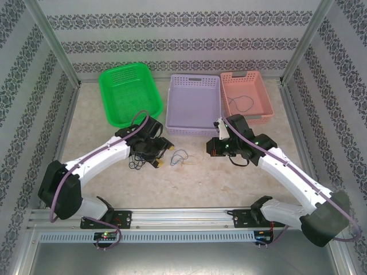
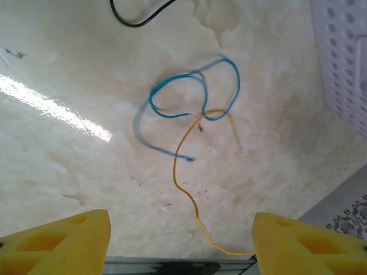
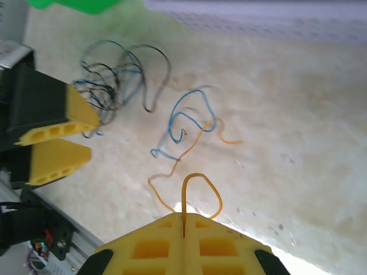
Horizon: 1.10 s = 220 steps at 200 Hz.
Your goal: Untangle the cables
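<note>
Tabletop, cream and marbled, between patterned walls carries loose cables; left gripper jaws spread, right gripper jaws pinching yellow cable

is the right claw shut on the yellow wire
Yes, in the right wrist view the right claw is closed, with the yellow wire looping out from between its fingers.
</note>
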Motion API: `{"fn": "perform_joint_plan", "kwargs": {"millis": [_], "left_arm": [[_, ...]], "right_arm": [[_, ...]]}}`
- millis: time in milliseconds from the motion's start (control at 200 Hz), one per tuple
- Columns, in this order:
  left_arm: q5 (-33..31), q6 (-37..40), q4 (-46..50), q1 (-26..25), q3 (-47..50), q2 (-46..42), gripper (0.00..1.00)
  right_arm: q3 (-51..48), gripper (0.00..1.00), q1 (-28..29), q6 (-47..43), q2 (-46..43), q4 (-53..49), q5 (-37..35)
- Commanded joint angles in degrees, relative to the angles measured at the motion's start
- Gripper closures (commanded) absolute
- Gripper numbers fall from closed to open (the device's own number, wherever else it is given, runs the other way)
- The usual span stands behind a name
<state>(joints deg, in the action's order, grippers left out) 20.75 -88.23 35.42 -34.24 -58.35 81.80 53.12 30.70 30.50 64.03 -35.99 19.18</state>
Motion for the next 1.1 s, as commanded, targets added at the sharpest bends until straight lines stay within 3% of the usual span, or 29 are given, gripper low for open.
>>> {"fn": "perform_joint_plan", "kwargs": {"millis": [0, 90, 225, 445, 595, 894, 1009, 1094], "left_arm": [[-2.4, -6.2, -4.5, -1.4, 0.9, 2.8, 0.33], [-2.0, -4.6, -4.9, -1.5, -1.9, 6.3, 0.34], [-1.0, 3.6, 0.6, -2.8, -8.6, 12.8, 0.38], [-2.8, 17.0, 6.1, -5.2, -11.6, 20.3, 0.48], [-4.7, 23.0, 9.6, -7.1, -14.8, 23.9, 0.47], [-5.1, 19.5, 6.5, -8.6, -14.3, 28.1, 0.40], [-8.3, 19.7, 6.3, -8.4, -14.4, 28.9, 0.55], [-11.0, 19.9, 6.4, -7.9, -13.8, 29.2, 0.78]], "right_arm": [[-0.9, 1.00, -0.2, 0.9, 0.1, -1.0, 0.9], [-1.2, 1.00, -0.3, 0.3, 1.1, -2.8, 0.2], [-1.5, 1.00, -0.4, -0.4, 1.1, -4.3, -1.2], [-1.5, 1.00, -1.6, -1.1, 0.3, -5.4, -1.4], [-1.4, 1.00, -2.4, -1.3, -0.3, -5.9, -1.2], [-1.8, 1.00, -3.0, -1.2, -1.4, -6.1, -0.8], [-1.8, 1.00, -3.1, -1.1, -2.4, -6.4, -1.3], [-1.1, 1.00, -3.7, -1.4, -3.5, -7.7, -2.4]]}}
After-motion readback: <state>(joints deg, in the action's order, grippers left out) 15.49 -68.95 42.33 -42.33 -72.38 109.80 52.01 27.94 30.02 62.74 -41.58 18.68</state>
